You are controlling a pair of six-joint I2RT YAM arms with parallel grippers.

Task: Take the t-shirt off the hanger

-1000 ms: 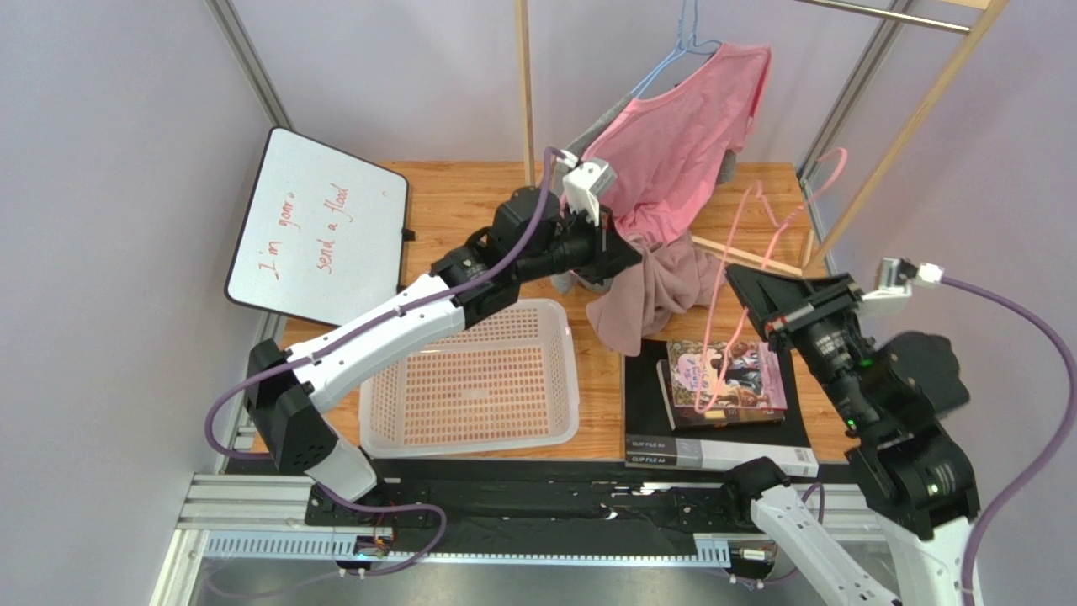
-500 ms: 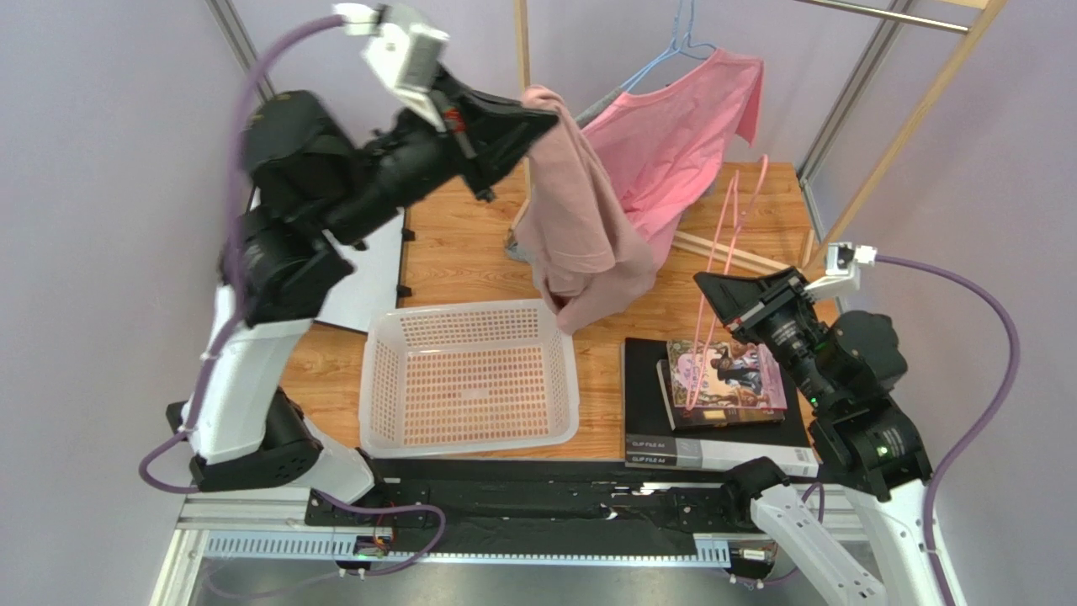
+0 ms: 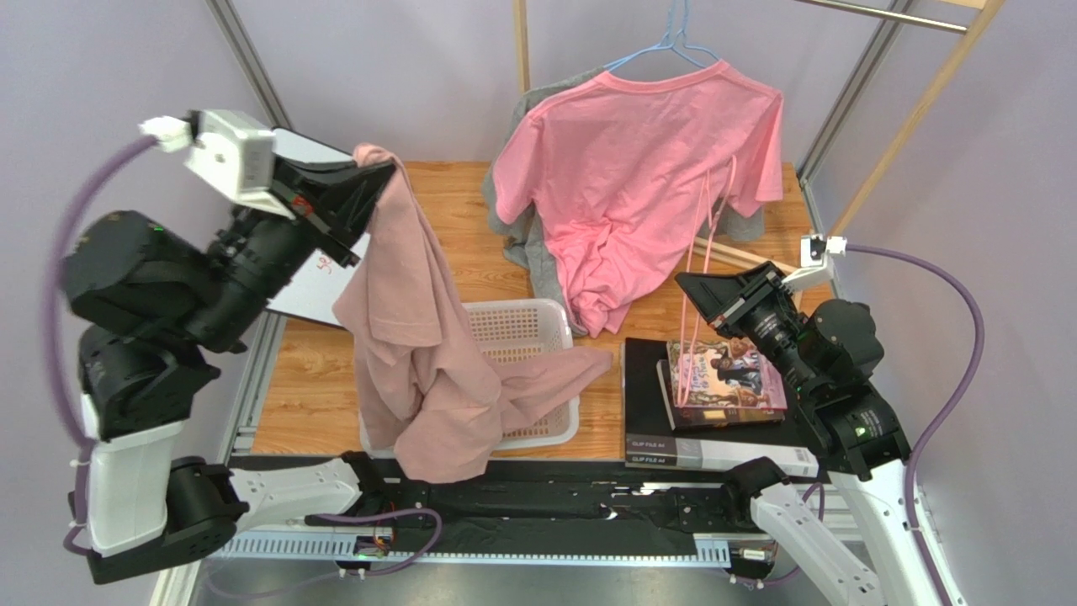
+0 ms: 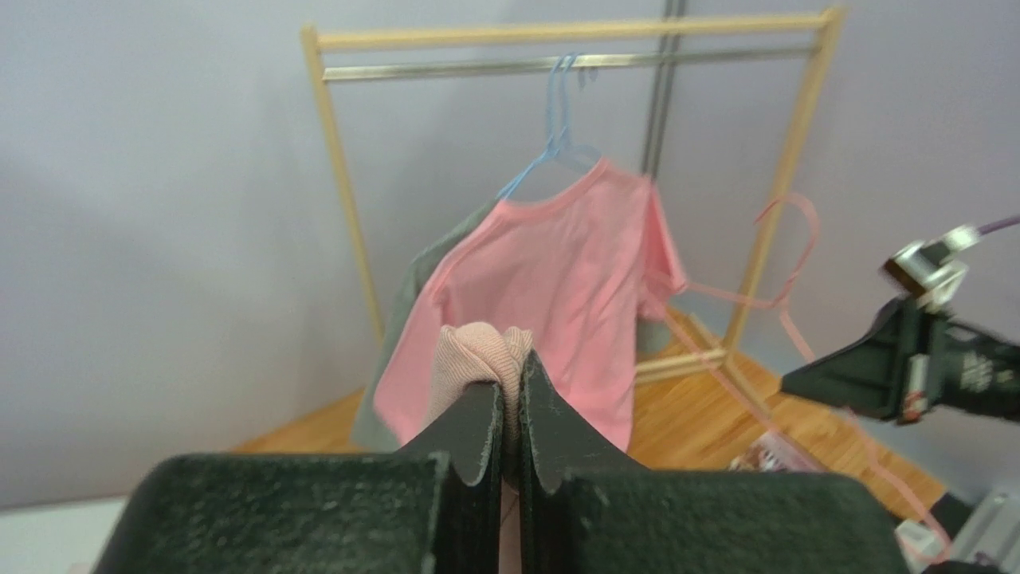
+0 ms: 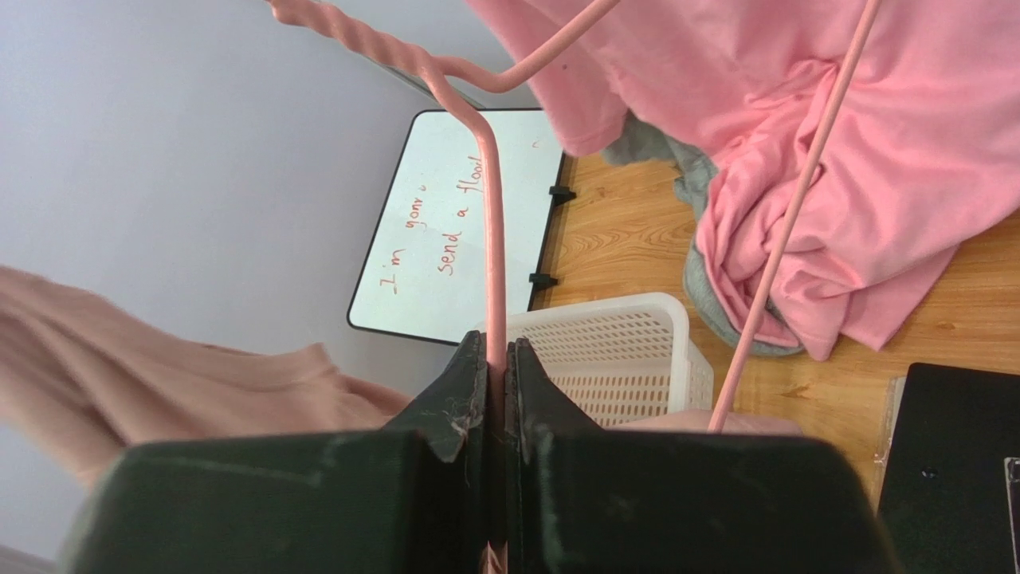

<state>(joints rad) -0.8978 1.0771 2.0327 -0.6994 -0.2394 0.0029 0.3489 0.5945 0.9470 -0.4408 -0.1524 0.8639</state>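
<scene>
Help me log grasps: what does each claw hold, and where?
Left claw: dusty-pink t-shirt, by a bunched fold. Right claw: pink hanger, wire below its twisted neck.

the left tool has swung from the middle of the rack up and over to the far left, dragging the t-shirt with it. the dusty-pink cloth, a second ago bunched beside the rack, now hangs from the closed jaws and trails down across the white basket. the bright pink shirt on the blue hanger has fallen back flat and wide. the right tool has drawn left, and the pink hanger it pinches now stands steeper, up against that shirt.
</scene>
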